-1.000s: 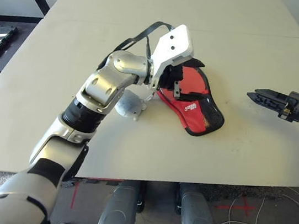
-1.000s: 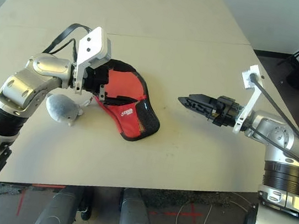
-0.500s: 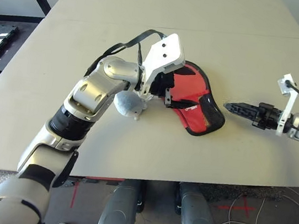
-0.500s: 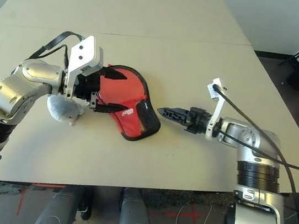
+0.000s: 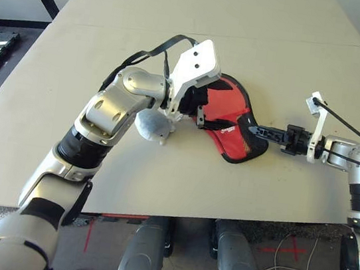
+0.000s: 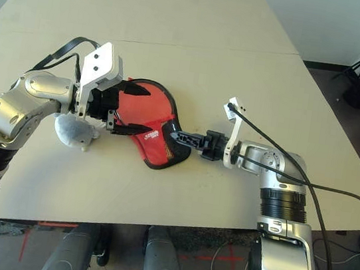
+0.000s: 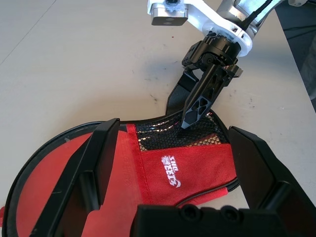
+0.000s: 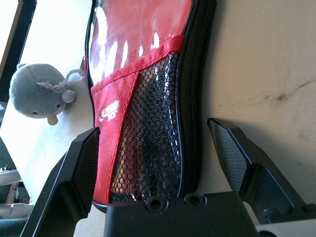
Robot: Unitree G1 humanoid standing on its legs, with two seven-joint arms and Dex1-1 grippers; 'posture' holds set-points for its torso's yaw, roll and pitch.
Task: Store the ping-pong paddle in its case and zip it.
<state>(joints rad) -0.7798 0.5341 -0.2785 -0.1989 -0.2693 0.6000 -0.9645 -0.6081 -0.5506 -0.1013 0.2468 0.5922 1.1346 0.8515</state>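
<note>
Mid-desk [image 5: 158,192], left pincer [image 7: 170,163] spread over the case [image 5: 232,119]; right pincer [image 6: 181,136], also apart, noses its mesh end, seeking the zipper.

My left gripper [image 6: 116,118] points toward my right side, fingers spread wide; my right gripper [image 5: 253,128] reaches level toward it, fingers parted.

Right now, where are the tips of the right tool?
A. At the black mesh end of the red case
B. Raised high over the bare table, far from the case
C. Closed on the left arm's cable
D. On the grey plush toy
A. The right tool reaches in from the side and its open fingers straddle the black mesh end of the case; the grey plush toy lies on the other side, beside the left tool.
</note>
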